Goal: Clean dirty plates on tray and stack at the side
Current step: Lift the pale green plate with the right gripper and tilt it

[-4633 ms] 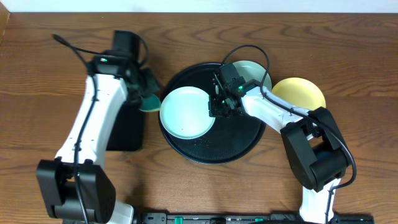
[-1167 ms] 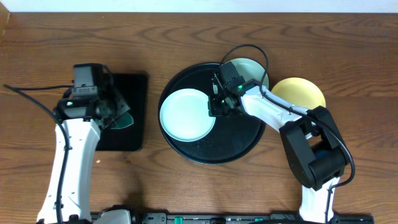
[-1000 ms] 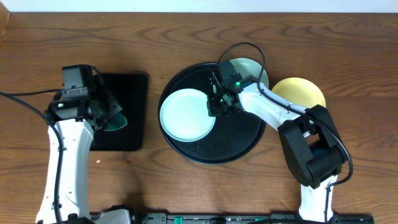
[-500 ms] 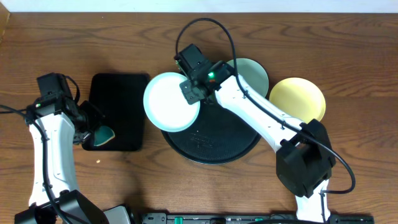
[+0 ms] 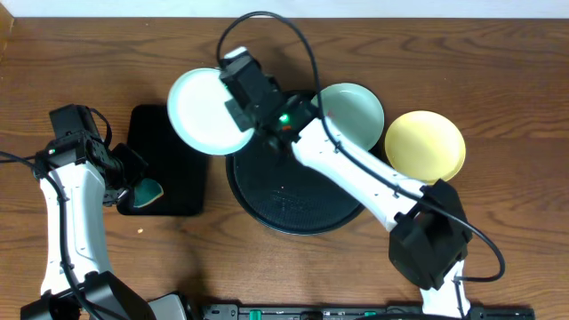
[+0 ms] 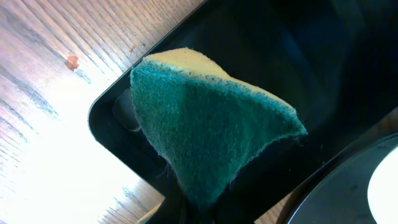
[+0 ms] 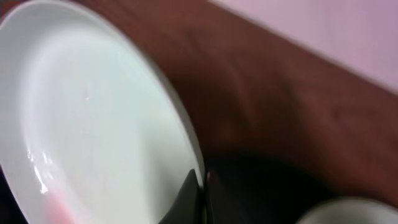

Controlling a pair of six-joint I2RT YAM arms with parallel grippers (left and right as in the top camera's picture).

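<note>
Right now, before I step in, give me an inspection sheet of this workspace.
Surface: wooden table, brown grain.
Job's things: mint plate held by its rim between the two trays; round black tray at centre; second mint plate at its far rim; yellow plate on the table beside it.
Clutter: green sponge over the rectangular tray; orange speck on the wood.
Grippers: left end effector shut on the green sponge; right end effector shut on the mint plate.
Cables: black cable loops above the right arm.
Surroundings: pale wall strip along the far edge.
</note>
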